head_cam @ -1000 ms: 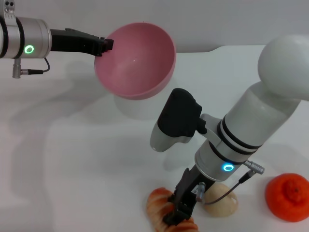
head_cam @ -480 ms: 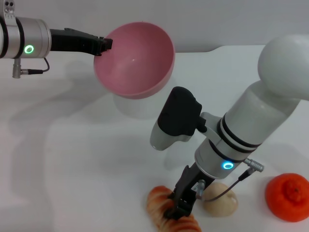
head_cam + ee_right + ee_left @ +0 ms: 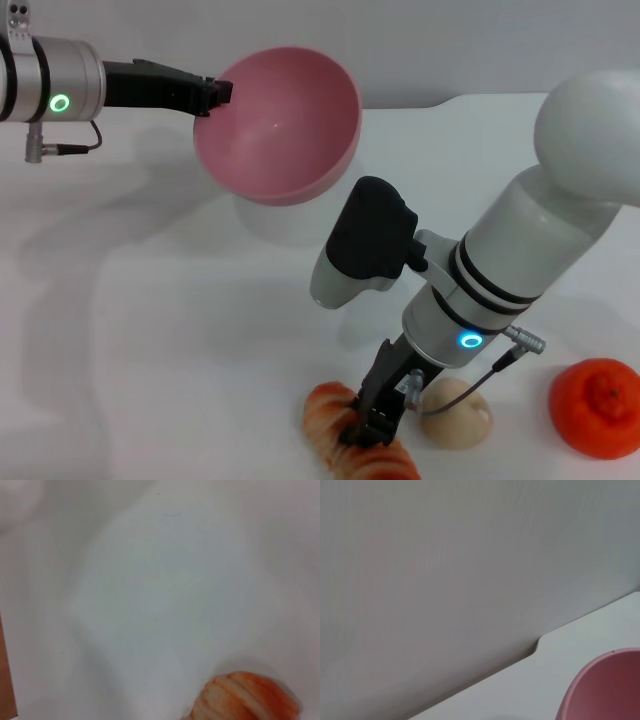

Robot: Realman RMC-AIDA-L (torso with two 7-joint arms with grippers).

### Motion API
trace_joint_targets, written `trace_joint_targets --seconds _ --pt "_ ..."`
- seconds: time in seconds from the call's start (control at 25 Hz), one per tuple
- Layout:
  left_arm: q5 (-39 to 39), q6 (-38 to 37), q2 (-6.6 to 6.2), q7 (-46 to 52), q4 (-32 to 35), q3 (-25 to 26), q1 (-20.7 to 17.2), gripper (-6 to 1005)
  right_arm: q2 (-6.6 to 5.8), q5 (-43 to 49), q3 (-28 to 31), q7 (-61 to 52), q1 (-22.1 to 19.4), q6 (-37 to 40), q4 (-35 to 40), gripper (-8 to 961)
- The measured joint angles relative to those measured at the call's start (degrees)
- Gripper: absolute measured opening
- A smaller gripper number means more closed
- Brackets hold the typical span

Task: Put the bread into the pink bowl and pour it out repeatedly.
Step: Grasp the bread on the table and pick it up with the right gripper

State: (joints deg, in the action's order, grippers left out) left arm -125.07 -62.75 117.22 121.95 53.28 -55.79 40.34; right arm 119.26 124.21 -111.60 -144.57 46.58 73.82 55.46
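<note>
Head view: my right gripper [image 3: 366, 432] is down on the bread [image 3: 340, 440] at the near edge of the table [image 3: 150, 330], its dark fingers straddling the loaf's middle; I can't tell how tightly they are set. A beige lump [image 3: 458, 420] sits just beside the loaf, an orange fruit [image 3: 595, 407] farther right. My left gripper [image 3: 210, 95] pinches the rim of the bowl [image 3: 280, 125], holding it raised and tilted, well apart from the bread.
</note>
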Motion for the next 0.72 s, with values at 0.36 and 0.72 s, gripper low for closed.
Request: trace_joint_targets --seconds 0.36,0.72 --pt "0.00 0.00 0.00 -0.11 -0.03 0.00 -0.09 93 0.00 0.00 0.00 0.00 -0.16 -0.27 0.00 235" --pt "0.00 0.11 0.00 -0.48 -0.04 0.00 -0.09 94 0.00 0.00 0.00 0.00 -0.34 -0.52 0.00 165"
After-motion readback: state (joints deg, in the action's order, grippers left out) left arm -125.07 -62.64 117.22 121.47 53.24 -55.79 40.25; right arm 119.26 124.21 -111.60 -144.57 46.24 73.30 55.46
